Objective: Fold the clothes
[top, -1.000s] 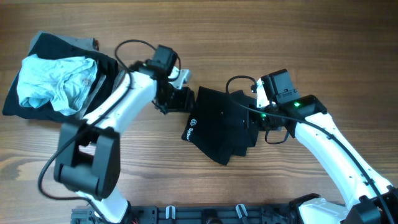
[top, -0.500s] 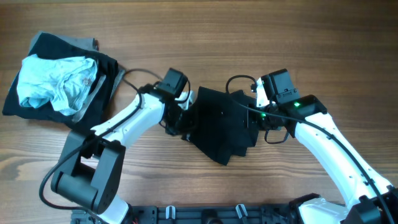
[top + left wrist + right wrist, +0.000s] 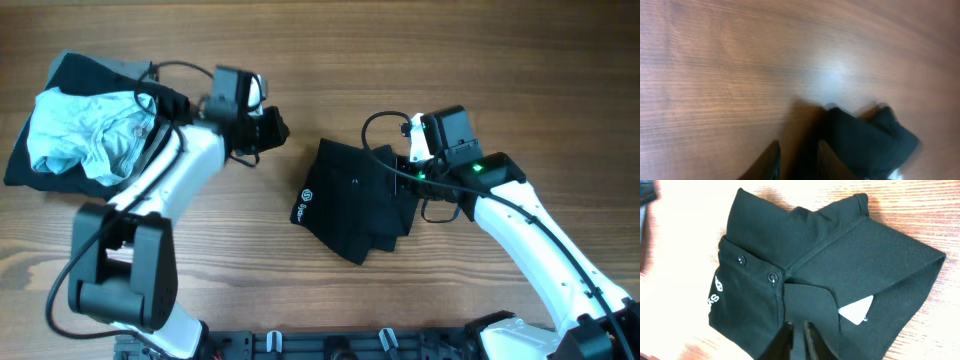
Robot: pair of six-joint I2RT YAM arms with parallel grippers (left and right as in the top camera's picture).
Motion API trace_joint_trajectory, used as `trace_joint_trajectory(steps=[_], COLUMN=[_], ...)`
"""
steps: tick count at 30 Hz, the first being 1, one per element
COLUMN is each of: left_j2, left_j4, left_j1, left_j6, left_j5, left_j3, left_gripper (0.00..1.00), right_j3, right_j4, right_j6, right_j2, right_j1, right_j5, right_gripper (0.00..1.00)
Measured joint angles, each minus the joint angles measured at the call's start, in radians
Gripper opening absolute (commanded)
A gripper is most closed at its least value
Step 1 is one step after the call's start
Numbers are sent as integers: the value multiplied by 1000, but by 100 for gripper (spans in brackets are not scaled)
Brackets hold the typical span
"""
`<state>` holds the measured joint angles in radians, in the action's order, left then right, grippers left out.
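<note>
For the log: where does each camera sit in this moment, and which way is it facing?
Overhead: fixed above, looking straight down at the table, with both arms, the black shirt and the clothes pile in view.
Left wrist: on the left arm, looking past the left tool across bare wood toward a blurred shirt corner.
Right wrist: on the right arm, looking down past the right tool onto the shirt, close up.
Shared: the black shirt appears in all three.

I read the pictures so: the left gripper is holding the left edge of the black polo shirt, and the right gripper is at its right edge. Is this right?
Not quite. In the overhead view the left gripper is apart from the black polo shirt, over the bare wooden table. The right gripper is at its right edge.
</note>
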<state>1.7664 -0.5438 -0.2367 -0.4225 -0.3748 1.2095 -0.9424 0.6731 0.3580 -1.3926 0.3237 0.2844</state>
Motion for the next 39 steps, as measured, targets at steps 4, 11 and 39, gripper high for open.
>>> trace_joint_trajectory(steps=[4, 11, 39], left_j2=[-12, -13, 120], left_j4=[-215, -307, 60], left_j1=[-16, -238, -64], left_j6=[22, 19, -91], left_j5=[-132, -201, -349], left_j3=[91, -37, 26], left_gripper=[25, 4, 100], right_j3=[0, 0, -1], right_j4=[2, 16, -110], right_j6=[4, 202, -26], right_j2=[0, 0, -168], right_j1=[0, -161, -126], right_j5=[-1, -51, 54], right_gripper=[19, 16, 7])
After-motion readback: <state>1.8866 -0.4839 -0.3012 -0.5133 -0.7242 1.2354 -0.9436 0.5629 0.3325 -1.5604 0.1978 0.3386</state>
